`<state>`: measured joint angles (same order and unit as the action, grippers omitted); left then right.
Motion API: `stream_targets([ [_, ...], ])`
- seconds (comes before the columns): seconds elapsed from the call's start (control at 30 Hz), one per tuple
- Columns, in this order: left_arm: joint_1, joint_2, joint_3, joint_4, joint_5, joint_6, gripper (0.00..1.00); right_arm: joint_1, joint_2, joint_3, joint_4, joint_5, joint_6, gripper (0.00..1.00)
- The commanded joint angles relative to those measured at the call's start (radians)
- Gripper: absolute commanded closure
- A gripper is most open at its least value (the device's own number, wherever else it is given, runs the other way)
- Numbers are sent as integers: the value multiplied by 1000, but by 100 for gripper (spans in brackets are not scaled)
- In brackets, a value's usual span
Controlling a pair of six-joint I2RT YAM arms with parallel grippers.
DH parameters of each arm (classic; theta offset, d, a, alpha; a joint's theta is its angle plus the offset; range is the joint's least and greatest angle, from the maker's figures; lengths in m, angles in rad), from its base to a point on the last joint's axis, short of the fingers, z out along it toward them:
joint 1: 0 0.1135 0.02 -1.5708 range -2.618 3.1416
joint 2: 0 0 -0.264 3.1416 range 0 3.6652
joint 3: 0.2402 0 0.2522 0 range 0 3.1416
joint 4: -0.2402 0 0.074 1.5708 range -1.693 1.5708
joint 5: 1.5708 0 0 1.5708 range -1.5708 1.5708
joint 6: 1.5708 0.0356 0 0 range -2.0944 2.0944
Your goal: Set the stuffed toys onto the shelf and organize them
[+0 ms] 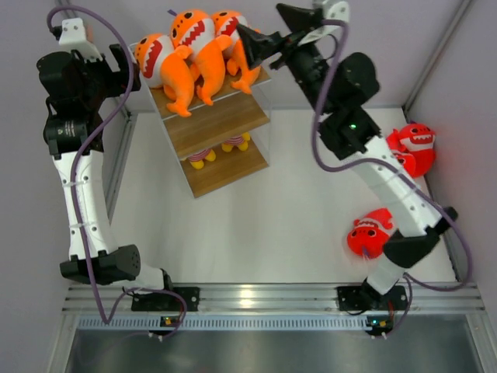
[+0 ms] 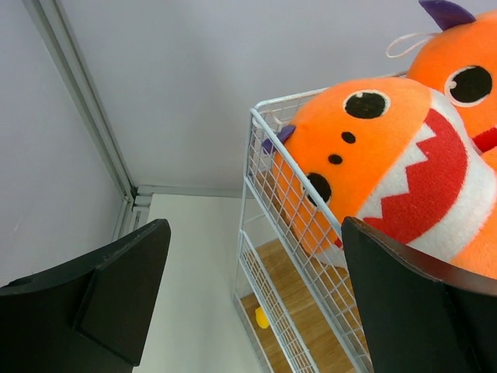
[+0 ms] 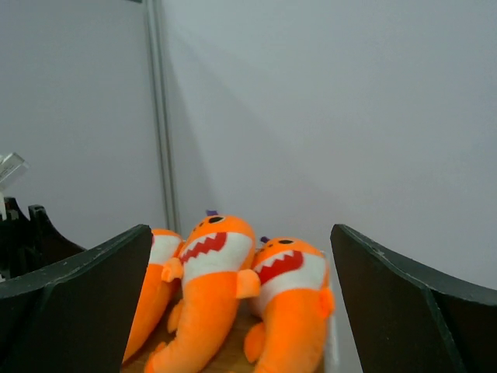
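Right gripper (image 1: 250,45) sits up at the top tier of the light wooden three-tier shelf with the thin white wire frame (image 1: 217,124), and its jaws are spread wide! The wrist view shows both black fingers (image 3: 85,287) far apart at the edges of the picture, with nothing clamped between them. Ahead of them lie three plush orange sharks in a row. The nearest fingertip seems to be just beside the right-hand orange shark (image 1: 227,27), though whether it touches cannot be told.

On the other side, the left gripper (image 1: 128,70) hangs just beside the shelf's left wire wall, also gaping wide and holding nothing. Its own camera looks between the fingers (image 2: 116,287) at the left-hand orange shark (image 1: 158,56), whose face presses against the mesh.

The middle orange shark (image 1: 194,35) lies between its neighbours, and all three tails hang over the front edge of the top board. The middle board is bare. On the bottom board stand two small pink-striped figures with yellow feet (image 1: 203,158).

Three plush red sharks are off on the white table (image 1: 272,225), well apart from the shelf: two (image 1: 415,148) near the right wall, the other (image 1: 371,233) by the right arm's elbow.
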<state>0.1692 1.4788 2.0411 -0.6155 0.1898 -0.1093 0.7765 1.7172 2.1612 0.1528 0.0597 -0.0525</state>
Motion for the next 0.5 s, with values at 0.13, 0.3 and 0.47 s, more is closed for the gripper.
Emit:
stream_targets([
  [0.13,-2,-123,-143,-56,-10,100,2,-271,-480,-525,-125,268,168,1],
  [0.3,-2,-202,-255,-59,8,140,2,-759,-594,-990,-116,209,483,1],
  [0.47,-2,-258,-308,-59,26,160,2,-1019,-458,-1169,-96,186,617,1],
])
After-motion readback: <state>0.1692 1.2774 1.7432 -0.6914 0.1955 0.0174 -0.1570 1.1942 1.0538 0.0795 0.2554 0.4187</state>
